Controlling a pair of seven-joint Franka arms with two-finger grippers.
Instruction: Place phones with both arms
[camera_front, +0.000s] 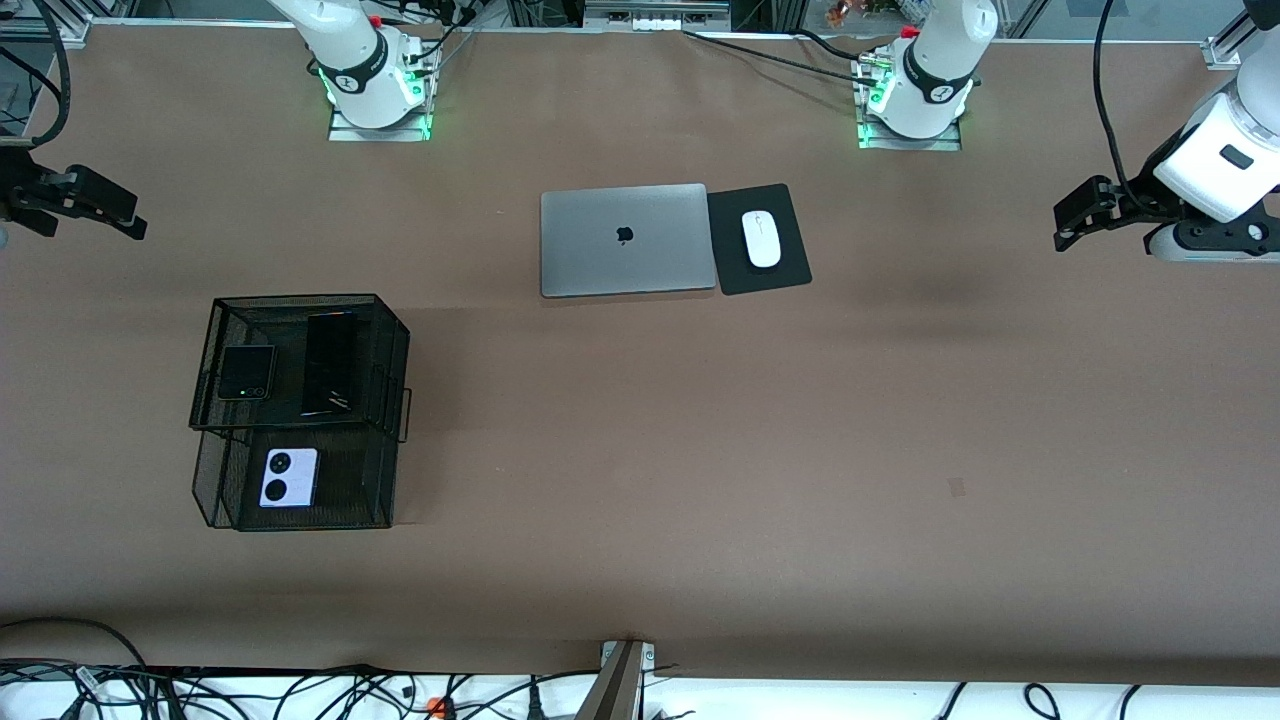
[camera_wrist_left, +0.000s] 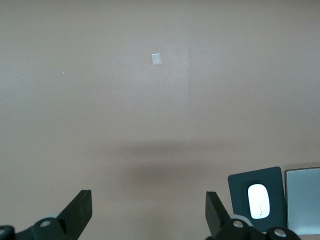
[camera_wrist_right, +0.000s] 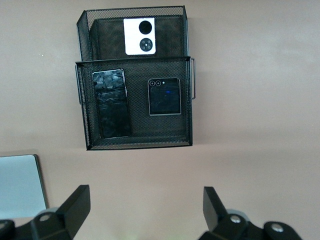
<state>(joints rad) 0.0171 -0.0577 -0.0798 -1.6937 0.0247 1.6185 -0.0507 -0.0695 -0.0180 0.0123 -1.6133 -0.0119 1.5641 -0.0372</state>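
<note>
A black mesh two-tier rack (camera_front: 300, 300) stands toward the right arm's end of the table. Its upper tray holds a small square black flip phone (camera_front: 247, 372) (camera_wrist_right: 164, 96) and a long black slab phone (camera_front: 331, 363) (camera_wrist_right: 111, 103), side by side. A lavender-white flip phone (camera_front: 289, 477) (camera_wrist_right: 140, 36) with two black circles lies in the lower tray, nearer the front camera. My right gripper (camera_front: 135, 215) (camera_wrist_right: 146, 202) hangs open and empty over the table's end, apart from the rack. My left gripper (camera_front: 1062, 225) (camera_wrist_left: 149, 205) is open and empty over bare table at the left arm's end.
A shut silver laptop (camera_front: 625, 240) lies mid-table, with a white mouse (camera_front: 762, 239) on a black pad (camera_front: 790, 200) beside it. A small pale mark (camera_front: 957, 486) (camera_wrist_left: 156, 59) sits on the brown tabletop. Cables run along the table edge nearest the front camera.
</note>
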